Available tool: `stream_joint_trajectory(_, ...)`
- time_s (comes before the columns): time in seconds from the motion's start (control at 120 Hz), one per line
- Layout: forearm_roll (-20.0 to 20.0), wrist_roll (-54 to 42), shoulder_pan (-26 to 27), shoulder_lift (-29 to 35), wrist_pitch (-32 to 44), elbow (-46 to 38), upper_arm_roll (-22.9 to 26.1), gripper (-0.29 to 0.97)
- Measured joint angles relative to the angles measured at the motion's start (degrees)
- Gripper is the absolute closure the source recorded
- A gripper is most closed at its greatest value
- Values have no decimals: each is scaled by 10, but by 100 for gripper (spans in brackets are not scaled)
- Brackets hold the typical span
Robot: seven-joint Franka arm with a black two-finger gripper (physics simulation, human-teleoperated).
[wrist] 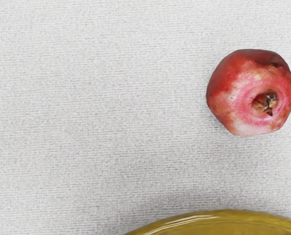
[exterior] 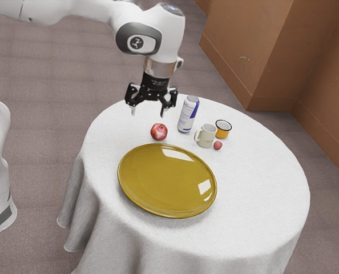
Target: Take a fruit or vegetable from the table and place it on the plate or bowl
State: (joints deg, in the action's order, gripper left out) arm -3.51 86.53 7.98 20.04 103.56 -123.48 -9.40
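Note:
A red pomegranate rests on the white tablecloth just beyond the far rim of a wide yellow plate. My gripper hangs open above the cloth, a little up and to the exterior view's left of the fruit, with nothing between its fingers. In the wrist view the pomegranate shows its brown calyx, and the plate's rim curves nearby. A smaller red fruit lies by the mugs.
A blue and white can stands behind the pomegranate. Next to it are a cream mug and a yellow mug. The round table has bare cloth at the exterior view's right and front. Brown walls rise at the back right.

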Motion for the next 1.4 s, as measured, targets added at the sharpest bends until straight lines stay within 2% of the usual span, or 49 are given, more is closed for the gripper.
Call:
stream_joint_trajectory(0.283, 6, -58, -34, -6, 31, -10, -6, 0)
stream_joint_trajectory(0.808, 10, -149, -112, -31, 40, -6, -6, 0)
stream_joint_trajectory(1.4, 42, -208, -111, -114, 96, 15, 3, 0)
